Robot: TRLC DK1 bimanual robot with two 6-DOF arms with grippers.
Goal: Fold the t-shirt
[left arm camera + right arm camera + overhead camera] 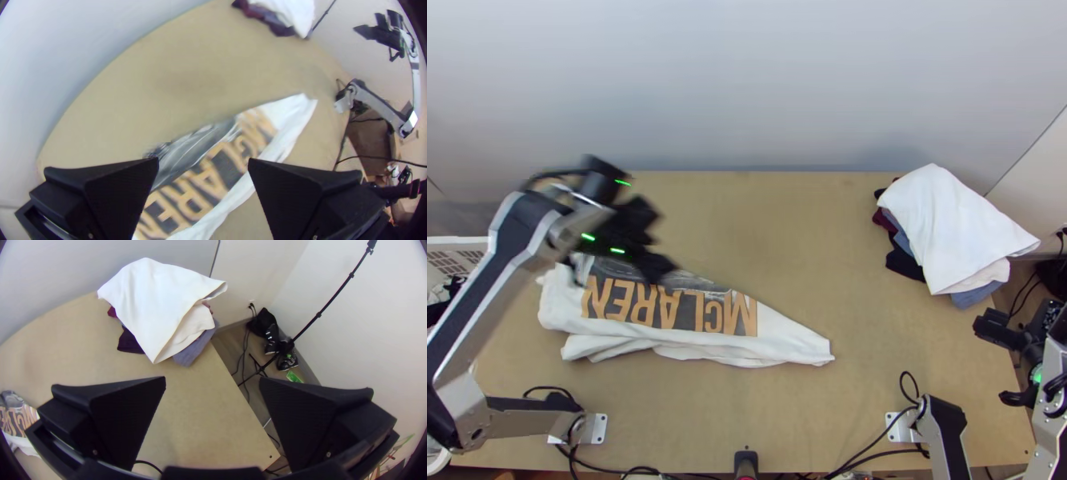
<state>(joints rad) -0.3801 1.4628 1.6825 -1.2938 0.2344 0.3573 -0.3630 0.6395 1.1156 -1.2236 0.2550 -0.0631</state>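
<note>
The white t-shirt lies bunched into a long, narrow shape on the table's left half, its dark print with orange letters facing up and one end tapering to the right. Over its upper left part, in the top view, hangs my left gripper, blurred. In the left wrist view my left gripper has its fingers wide apart, with the t-shirt below and beyond them. At the table's right edge is my right gripper. The right wrist view has my right gripper open, nothing between its fingers.
A stack of folded clothes with a white piece on top lies at the table's far right corner. A white basket with clothes stands beyond the left edge. Bare tabletop lies between t-shirt and stack.
</note>
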